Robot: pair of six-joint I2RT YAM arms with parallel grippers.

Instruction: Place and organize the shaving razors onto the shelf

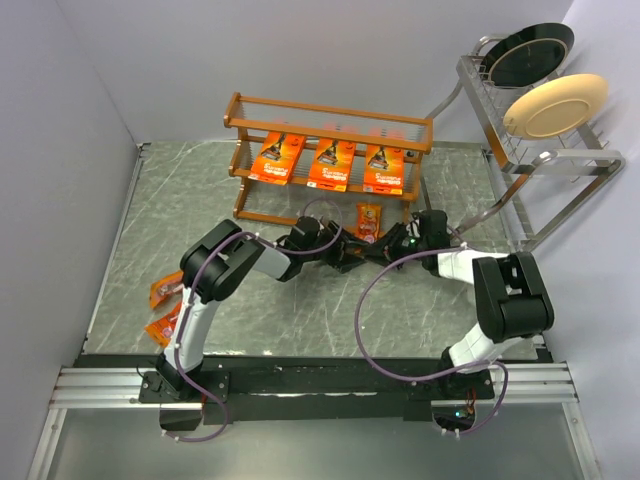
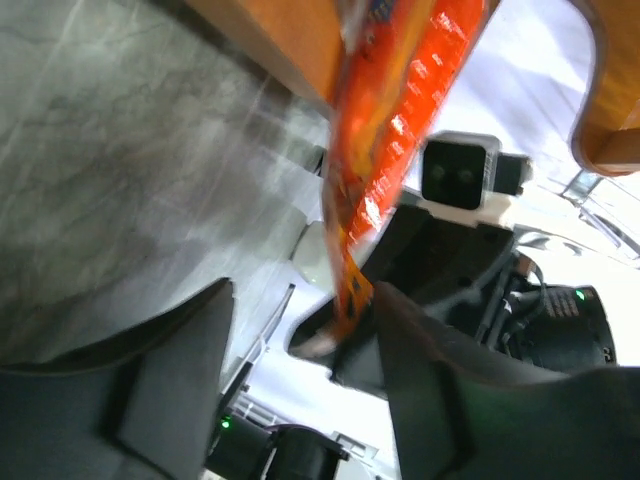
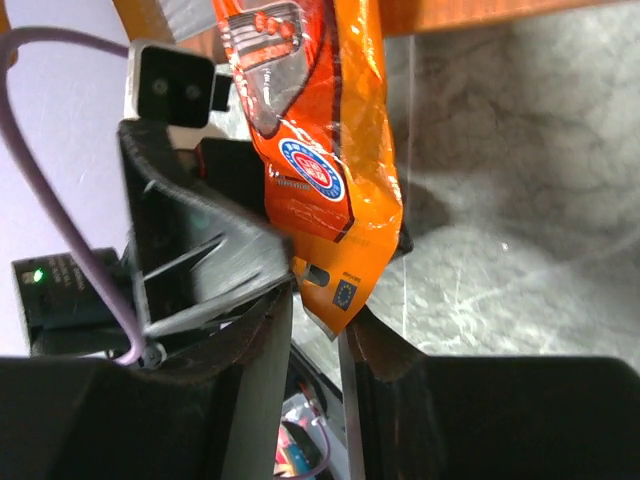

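The left arm [image 1: 200, 300] and right arm [image 1: 508, 297] have black joints and white links. Purple cables [image 1: 359, 305] trail from both.

— What's under you?
— Grey marbled table [image 1: 150, 200], with a metal rail [image 1: 100, 385] at your near edge.
— Around it?
— Pale walls [image 1: 60, 120], even light. Your plate rack [image 1: 560, 165] is back right, holding a black plate [image 1: 530, 52] and a cream plate [image 1: 555, 105].

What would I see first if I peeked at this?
In the middle, the right gripper pinches a small orange razor pack, with the open left gripper around it. Behind them, three big orange packs sit in a row on the wooden shelf.
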